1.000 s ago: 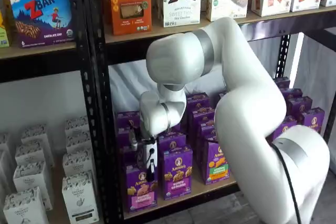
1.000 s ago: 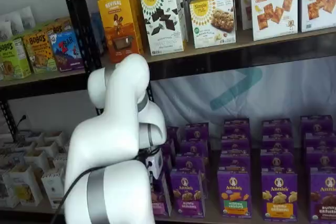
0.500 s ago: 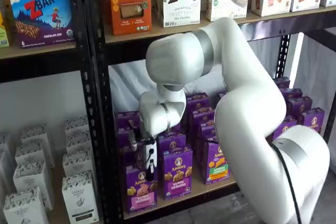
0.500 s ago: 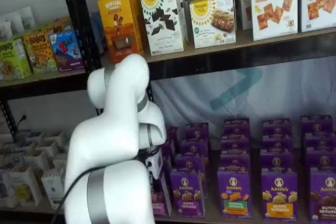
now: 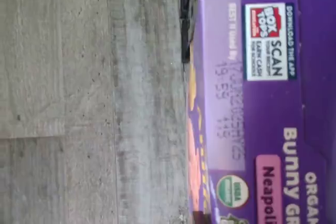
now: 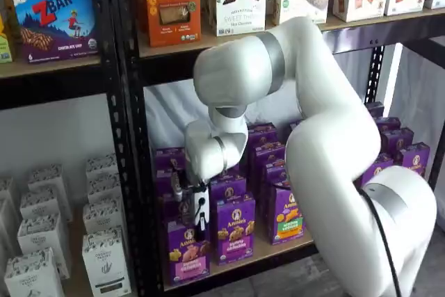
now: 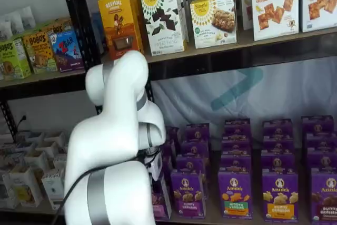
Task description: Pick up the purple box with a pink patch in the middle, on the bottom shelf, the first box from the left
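The purple box (image 6: 186,254) with a pink panel stands upright at the left end of the bottom shelf (image 6: 278,245), at the front of its row. My gripper (image 6: 200,226) hangs straight down onto the box's top edge. Only one black finger shows, side-on, over the box's upper front, so I cannot tell whether it grips. In a shelf view the arm hides most of the box (image 7: 159,205) and the fingers. The wrist view shows the box's top face (image 5: 262,129) close up, with a pink label, and the grey floor beside it.
A purple carton with a purple-yellow panel (image 6: 235,233) stands right beside the box, then one with a green panel (image 6: 286,217). More purple cartons stand behind. The black rack upright (image 6: 128,137) is just left. White cartons (image 6: 42,234) fill the neighbouring bay.
The arm's upper link has lifted slightly. The gripper and the purple box stay nearly where they were.
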